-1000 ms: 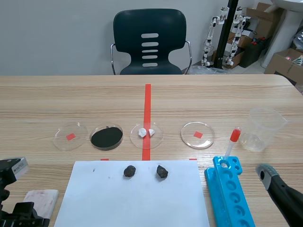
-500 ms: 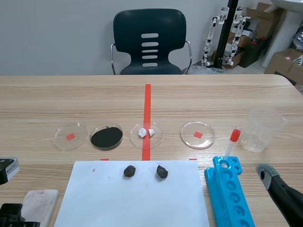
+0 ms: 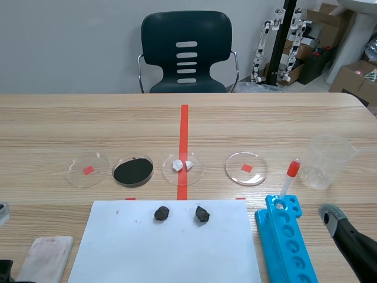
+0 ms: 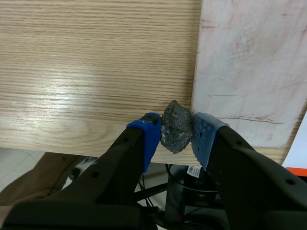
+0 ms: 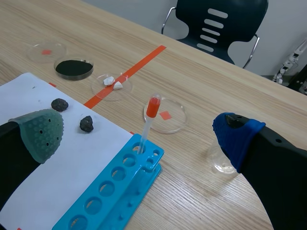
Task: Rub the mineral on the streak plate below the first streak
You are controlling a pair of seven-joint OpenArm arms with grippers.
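Left arm: it is sitting low at the near left corner of the surface [image 3: 53, 135], almost wholly out of the scene view. The left end effector [image 4: 176, 137] is clamping a dark grey mineral [image 4: 175, 123] between its two blue pads, fingers held narrow around it. In the wrist view it is hanging over the surface's near edge, pointing forward and down.

The mineral is sitting at the side edge of the streak plate [image 4: 249, 67], close to the plate's near corner. I cannot tell whether it is touching the plate. A thin dark streak [image 4: 249, 118] is running across the plate from just beside the mineral. Fainter reddish smudges are showing further ahead on the plate.

Right arm: it is held raised at the near right, and the right end effector [image 5: 138, 133] is standing wide with nothing between its fingers.

Edges and room: the streak plate [image 3: 46, 257] is lying near the surface's near edge, just beside the white paper sheet [image 3: 171, 250]. Bare wood is lying open on the plate's other side. Two dark rocks [image 3: 161, 213] are sitting well apart from the plate on the sheet's far part. A blue rack [image 3: 287, 244] holding a dropper [image 3: 288, 177] is lying beside the sheet's right edge, with a clear cup [image 3: 327, 160] beyond it.
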